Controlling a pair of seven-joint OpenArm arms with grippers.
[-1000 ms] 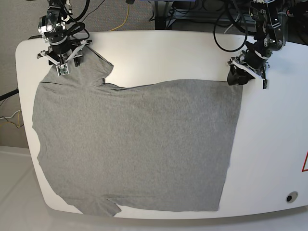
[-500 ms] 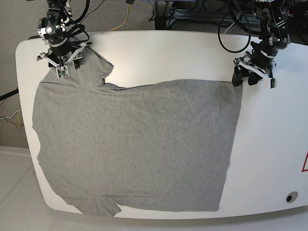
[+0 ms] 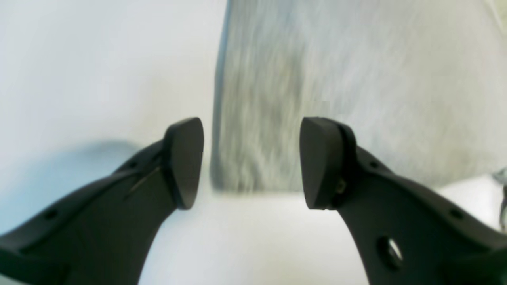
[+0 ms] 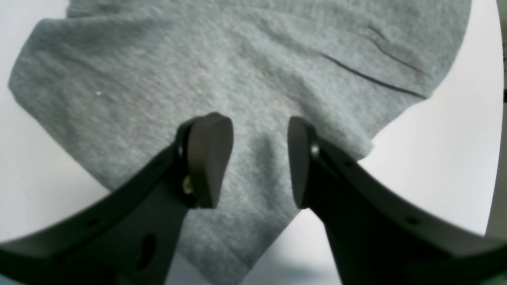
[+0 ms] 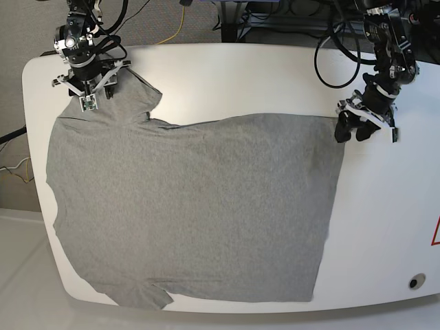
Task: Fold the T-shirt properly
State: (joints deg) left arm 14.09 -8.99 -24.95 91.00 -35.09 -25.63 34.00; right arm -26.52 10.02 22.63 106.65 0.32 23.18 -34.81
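The T-shirt (image 5: 192,206) lies spread flat on the white table (image 5: 385,227), covering the left and centre of the tabletop in the base view, with its straight edge running down toward 5 o'clock and one sleeve at 7 o'clock near the front rim. The cloth is mostly smooth; a small fold shows near 11 o'clock, beside the upper sleeve.

Left gripper (image 5: 352,130): positioned at 2 o'clock of the table, just above the shirt's upper corner. In the left wrist view the left gripper (image 3: 251,162) has its jaws parted with bare table and the blurred corner of cloth visible between the pads; nothing is held.

Right gripper (image 5: 88,95): positioned at 10 o'clock, over the upper sleeve. In the right wrist view the right gripper (image 4: 259,158) has its jaws partly apart, and the grey sleeve lies flat on the table below, seen through the empty gap between the pads. The pads do not pinch the cloth.

Cables (image 5: 330,55) hang behind the table's far edge.
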